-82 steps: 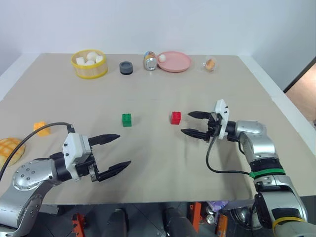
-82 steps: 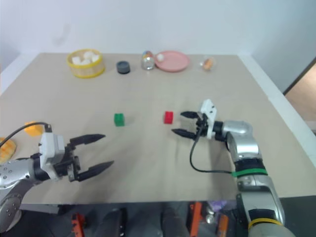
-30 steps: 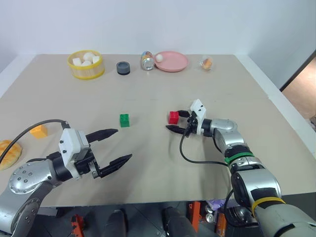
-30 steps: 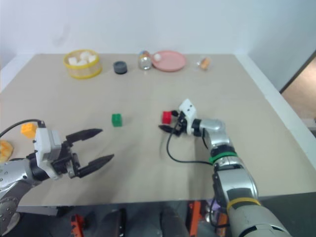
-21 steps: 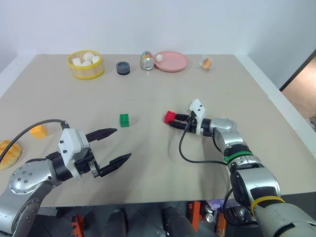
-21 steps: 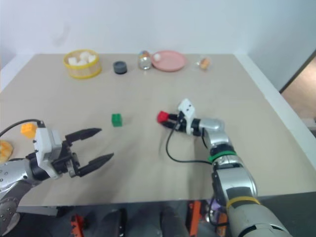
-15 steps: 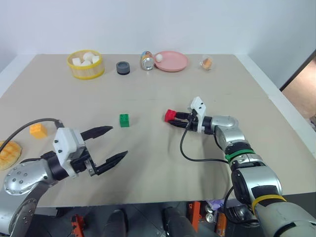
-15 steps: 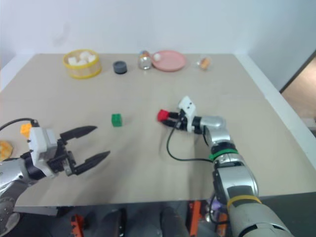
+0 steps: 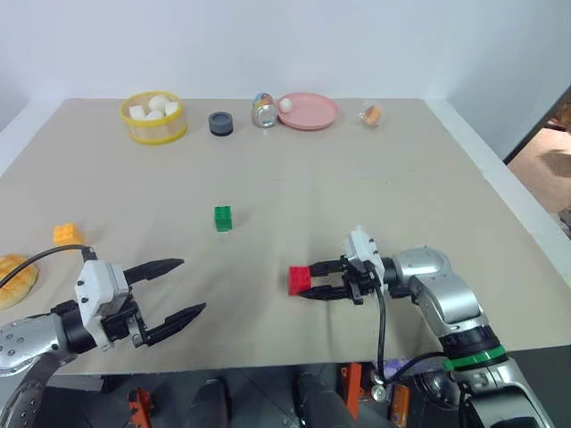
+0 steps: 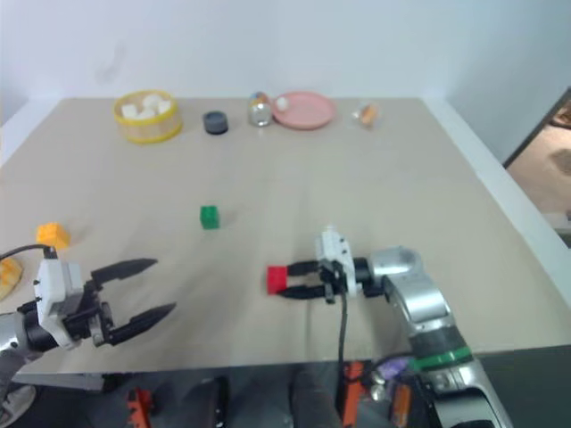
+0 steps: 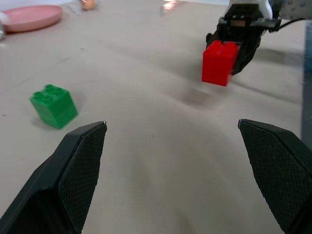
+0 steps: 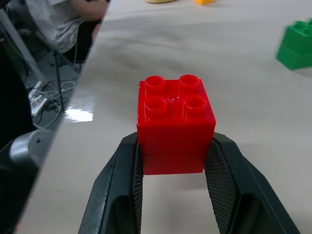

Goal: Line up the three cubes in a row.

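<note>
Red cube [image 9: 300,280] nearer, in right pincer [image 9: 314,281]

My right gripper [image 9: 314,280] sits near the table's [image 9: 401,187] near edge, right of centre, pointing left, with one cube [image 9: 300,280] pinched between its fingertips, studs up. My left gripper [image 9: 186,287] hangs at the near left, fingers spread wide and aimed right toward that cube, well apart from it. A second cube [image 9: 222,218] stands on the table farther off, left of the held one and between my two grippers. The third cube [image 9: 66,234] lies far to the left, with the bun [image 9: 15,278] nearer at the left edge. Along the far edge, left to right: a basket [image 9: 153,117], a small puck [image 9: 220,123], a can [image 9: 264,111], a plate [image 9: 310,111].
</note>
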Tool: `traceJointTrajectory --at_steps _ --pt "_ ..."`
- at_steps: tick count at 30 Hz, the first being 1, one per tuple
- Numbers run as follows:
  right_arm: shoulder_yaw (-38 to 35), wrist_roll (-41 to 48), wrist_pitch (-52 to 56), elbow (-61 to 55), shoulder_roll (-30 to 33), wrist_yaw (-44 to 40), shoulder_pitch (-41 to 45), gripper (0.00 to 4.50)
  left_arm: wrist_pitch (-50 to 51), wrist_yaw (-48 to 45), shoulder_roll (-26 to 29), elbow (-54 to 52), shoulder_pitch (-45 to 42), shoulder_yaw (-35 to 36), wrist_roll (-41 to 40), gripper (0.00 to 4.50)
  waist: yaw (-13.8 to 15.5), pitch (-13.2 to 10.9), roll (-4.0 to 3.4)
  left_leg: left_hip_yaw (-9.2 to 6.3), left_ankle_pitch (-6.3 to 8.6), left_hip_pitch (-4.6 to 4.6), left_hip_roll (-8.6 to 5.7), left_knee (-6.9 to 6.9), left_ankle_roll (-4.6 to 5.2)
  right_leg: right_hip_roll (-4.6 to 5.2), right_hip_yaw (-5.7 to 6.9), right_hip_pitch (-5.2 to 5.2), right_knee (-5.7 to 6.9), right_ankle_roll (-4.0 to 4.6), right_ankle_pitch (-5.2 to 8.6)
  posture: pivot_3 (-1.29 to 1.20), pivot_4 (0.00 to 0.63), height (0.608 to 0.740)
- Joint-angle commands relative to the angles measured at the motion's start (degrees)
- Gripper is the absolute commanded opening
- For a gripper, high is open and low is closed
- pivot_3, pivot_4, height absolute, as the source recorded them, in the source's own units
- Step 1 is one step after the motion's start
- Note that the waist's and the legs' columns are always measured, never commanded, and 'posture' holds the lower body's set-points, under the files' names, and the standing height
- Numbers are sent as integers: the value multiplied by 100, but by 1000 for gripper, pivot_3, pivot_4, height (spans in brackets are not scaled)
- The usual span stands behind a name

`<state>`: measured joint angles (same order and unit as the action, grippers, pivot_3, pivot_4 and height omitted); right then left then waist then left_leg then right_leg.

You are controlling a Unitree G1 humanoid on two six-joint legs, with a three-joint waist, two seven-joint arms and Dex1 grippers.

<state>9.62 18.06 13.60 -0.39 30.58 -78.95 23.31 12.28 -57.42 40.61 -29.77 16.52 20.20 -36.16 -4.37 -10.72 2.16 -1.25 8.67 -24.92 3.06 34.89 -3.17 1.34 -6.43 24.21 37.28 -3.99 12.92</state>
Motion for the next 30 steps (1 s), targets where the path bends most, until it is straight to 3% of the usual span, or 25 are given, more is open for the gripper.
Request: traceJointTrajectory --at_steps 1,13,30 --pt "-54 -181 -451 100 105 156 82 1199 -121 -141 40 17 -101 23 -46 4500 -5 0 0 2 0 0 0 3 -1 2 0 2 0 0 0 0 150 740" --pt "-177 -459 -1580 2072 306 71 677 1199 -270 -431 17 169 -336 -385 96 4500 -7 1 1 3 -1 -5 2 -6 -1 0 3 1 -1 -10 4 0 150 740" --pt "-35 -314 -1610 1572 363 -355 384 1199 -393 -377 -128 539 -730 -574 258 4500 -2 1 1 2 0 2 1 -17 -1 -1 3 -5 -1 -11 8 0 150 740"
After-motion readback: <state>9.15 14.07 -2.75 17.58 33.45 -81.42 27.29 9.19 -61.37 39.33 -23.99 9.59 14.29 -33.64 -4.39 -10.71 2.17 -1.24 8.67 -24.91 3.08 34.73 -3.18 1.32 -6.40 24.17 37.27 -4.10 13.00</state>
